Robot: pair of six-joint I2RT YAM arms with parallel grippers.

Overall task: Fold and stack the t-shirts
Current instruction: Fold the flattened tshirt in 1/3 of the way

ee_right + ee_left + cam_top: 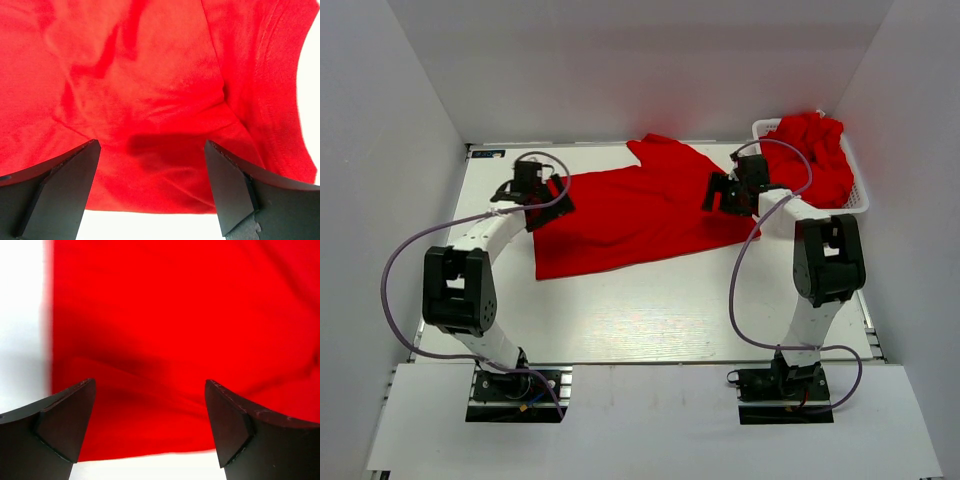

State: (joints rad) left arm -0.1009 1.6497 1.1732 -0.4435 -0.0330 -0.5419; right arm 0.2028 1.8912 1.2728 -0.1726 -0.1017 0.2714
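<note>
Hanging over spread t-shirt, left gripper, right gripper — both agape, empty, basket of shirts just beyond right

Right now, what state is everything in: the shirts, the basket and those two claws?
Spread t-shirt: unfolded, lying flat on the table, slightly wrinkled.
Heaped t-shirts: crumpled, piled in the basket.
Basket: upright at the table's far right corner, full.
Left gripper: open, over the spread shirt's corner, holding nothing.
Right gripper: open, over that shirt's edge, holding nothing.
</note>
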